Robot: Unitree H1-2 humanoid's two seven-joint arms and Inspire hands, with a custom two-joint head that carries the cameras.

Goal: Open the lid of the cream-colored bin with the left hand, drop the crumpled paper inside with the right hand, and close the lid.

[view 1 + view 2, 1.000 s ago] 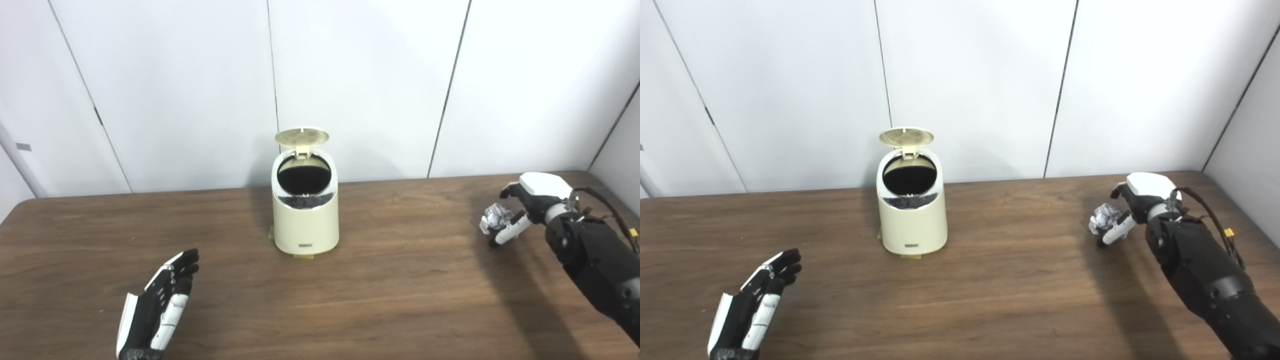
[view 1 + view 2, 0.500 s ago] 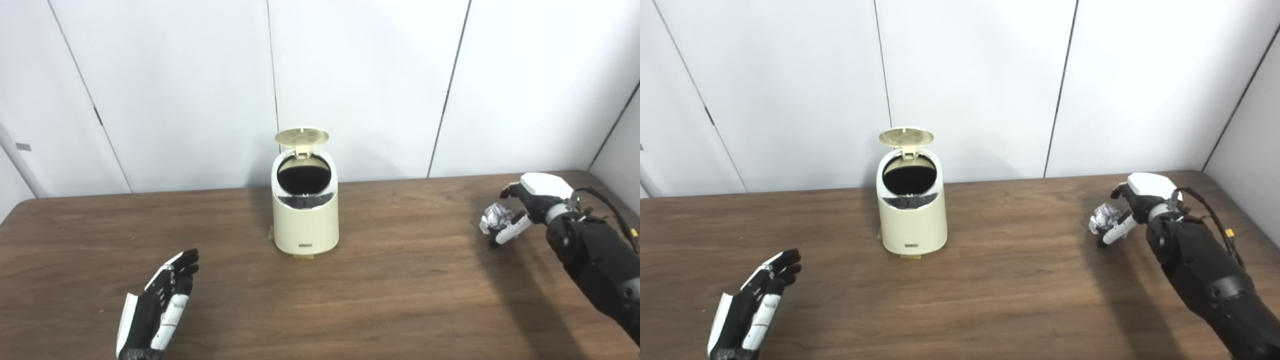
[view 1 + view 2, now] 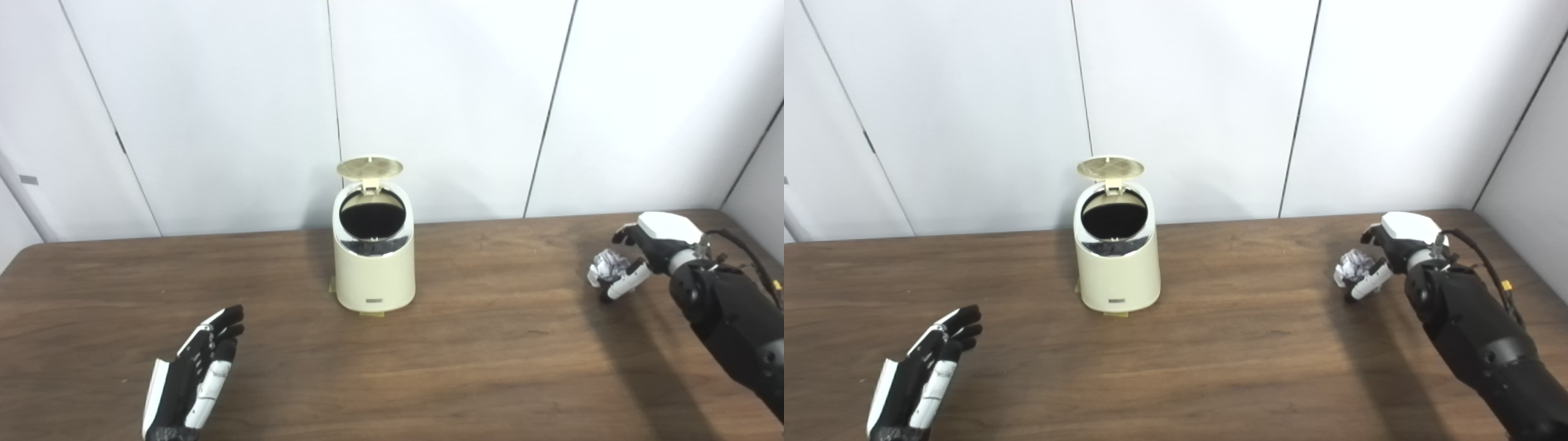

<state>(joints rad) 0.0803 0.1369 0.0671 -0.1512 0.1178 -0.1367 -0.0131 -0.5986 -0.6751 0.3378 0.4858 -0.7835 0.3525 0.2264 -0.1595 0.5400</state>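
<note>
Left hand (image 3: 193, 373) flat, fingers spread, right hand (image 3: 643, 254) part open at a crumpled paper ball, arm extended

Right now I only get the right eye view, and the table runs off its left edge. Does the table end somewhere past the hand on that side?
Observer: Yes. The left eye view shows the table's rounded far-left corner, out beyond the open left hand.
Operator: Is there anything on the wall over there?
Observer: A small grey tag sits on the leftmost wall panel, above that corner.
</note>
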